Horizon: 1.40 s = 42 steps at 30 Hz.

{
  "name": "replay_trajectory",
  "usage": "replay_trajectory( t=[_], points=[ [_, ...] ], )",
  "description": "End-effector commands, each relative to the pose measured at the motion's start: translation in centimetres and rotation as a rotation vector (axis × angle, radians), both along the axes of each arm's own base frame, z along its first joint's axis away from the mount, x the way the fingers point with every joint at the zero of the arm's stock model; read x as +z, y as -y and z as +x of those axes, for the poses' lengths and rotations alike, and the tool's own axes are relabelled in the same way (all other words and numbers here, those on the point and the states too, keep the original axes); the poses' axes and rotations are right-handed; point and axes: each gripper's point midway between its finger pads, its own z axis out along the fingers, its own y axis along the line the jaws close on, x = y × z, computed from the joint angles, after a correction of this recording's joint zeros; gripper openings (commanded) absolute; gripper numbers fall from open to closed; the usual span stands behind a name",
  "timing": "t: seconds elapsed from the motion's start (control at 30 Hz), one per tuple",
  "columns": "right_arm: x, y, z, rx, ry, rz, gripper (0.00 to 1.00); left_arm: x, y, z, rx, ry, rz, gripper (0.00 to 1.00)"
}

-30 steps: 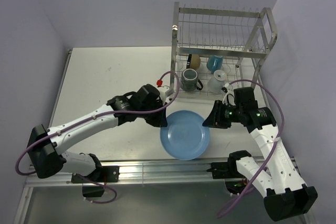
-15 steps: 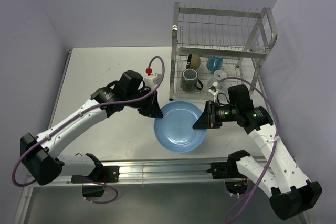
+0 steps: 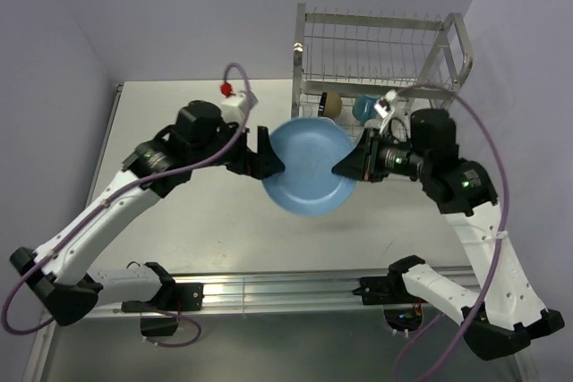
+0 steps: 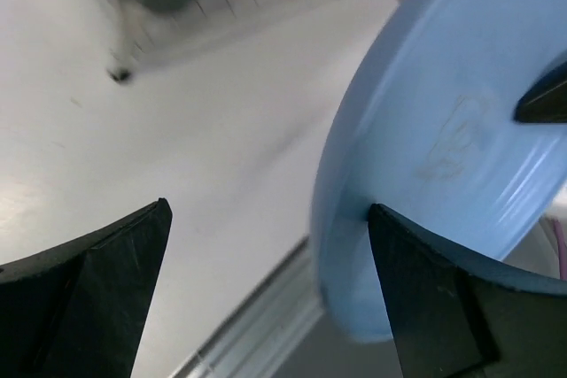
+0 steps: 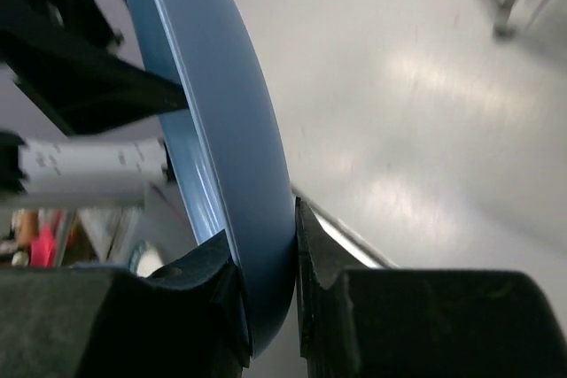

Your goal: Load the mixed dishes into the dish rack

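The light blue plate (image 3: 309,167) is off the table, tilted up on edge in front of the dish rack (image 3: 376,51). My right gripper (image 3: 345,167) is shut on its right rim; the right wrist view shows the plate (image 5: 221,112) pinched between both jaws of that gripper (image 5: 264,227). My left gripper (image 3: 267,160) is at the plate's left edge, open wide. In the left wrist view the plate (image 4: 443,130) lies against only the right finger of that gripper (image 4: 267,208). A tan bowl (image 3: 331,103) and a light blue mug (image 3: 364,106) sit in the rack's lower tier. The plate and arms hide the other mugs.
The rack stands at the table's back right with its upper tier bare. One rack foot (image 4: 120,73) shows blurred in the left wrist view. Purple cables loop above both wrists. The metal rail (image 3: 269,288) runs along the table's near edge.
The plate has come up higher above the table, moving back toward the rack. Both arms rose with it. The left gripper went from shut to wide open.
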Motion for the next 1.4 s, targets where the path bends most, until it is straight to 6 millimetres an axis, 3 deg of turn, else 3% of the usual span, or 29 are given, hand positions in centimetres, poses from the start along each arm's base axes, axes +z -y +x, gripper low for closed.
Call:
replay_trajectory(
  t=[0.0,0.03,0.07,0.13,0.17,0.2,0.23,0.27,0.3,0.33,0.4,0.5,0.63,0.7,0.83,1.13,1.37],
  points=[
    [8.4,2.0,3.5,-0.201,0.24,-0.001,0.0,6.6,-5.4,2.3,0.326,0.19,-0.027,0.99],
    [9.1,2.3,5.0,-0.244,0.247,-0.023,0.0,8.2,-7.5,3.3,0.451,0.234,-0.023,0.99],
    [12.3,2.9,5.4,-0.295,0.318,-0.007,0.0,9.4,-8.8,3.1,0.497,0.265,-0.033,0.99],
    [14.1,4.3,8.1,-0.42,0.369,-0.04,0.0,11.3,-10.8,3.1,0.577,0.312,-0.056,0.99],
    [16.8,5.1,8.3,-0.468,0.432,-0.025,0.0,12.5,-12.2,2.8,0.63,0.348,-0.077,0.99],
    [18.2,6.6,9.4,-0.561,0.478,-0.045,0.0,13.0,-12.7,2.7,0.65,0.363,-0.095,0.99],
    [18.7,6.9,10.8,-0.6,0.489,-0.068,0.0,13.5,-12.9,2.7,0.663,0.377,-0.12,0.99],
    [21.5,8.1,10.9,-0.663,0.553,-0.055,0.0,14.0,-13.3,2.3,0.665,0.389,-0.146,0.99],
    [22.7,9.1,11.5,-0.717,0.594,-0.073,0.0,14.0,-13.1,2.2,0.656,0.392,-0.152,0.99],
    [23.0,10.7,13.3,-0.824,0.605,-0.125,0.0,13.7,-12.8,2.1,0.639,0.392,-0.15,0.99],
    [25.8,12.9,13.9,-0.943,0.692,-0.154,0.0,12.7,-11.9,2.2,0.599,0.364,-0.126,0.99],
    [27.3,16.5,15.8,-1.154,0.752,-0.268,0.0,11.2,-10.6,2.4,0.532,0.327,-0.06,0.99],
    [27.1,20.6,17.0,-1.41,0.755,-0.461,0.0,8.9,-9.9,3.0,0.508,0.283,0.03,0.99],
    [27.2,21.8,17.2,-1.462,0.766,-0.575,0.0,8.2,-9.9,3.0,0.499,0.271,0.051,0.99],
    [25.3,22.9,18.9,-1.477,0.743,-0.739,0.0,7.3,-9.9,3.1,0.501,0.265,0.061,0.99],
    [19.4,23.7,21.8,-1.355,0.669,-0.928,0.0,5.3,-9.6,3.2,0.495,0.255,0.063,0.99],
    [16.6,24.1,22.2,-1.279,0.625,-0.92,0.0,4.4,-10.0,3.4,0.508,0.273,0.076,0.99]
  ],
)
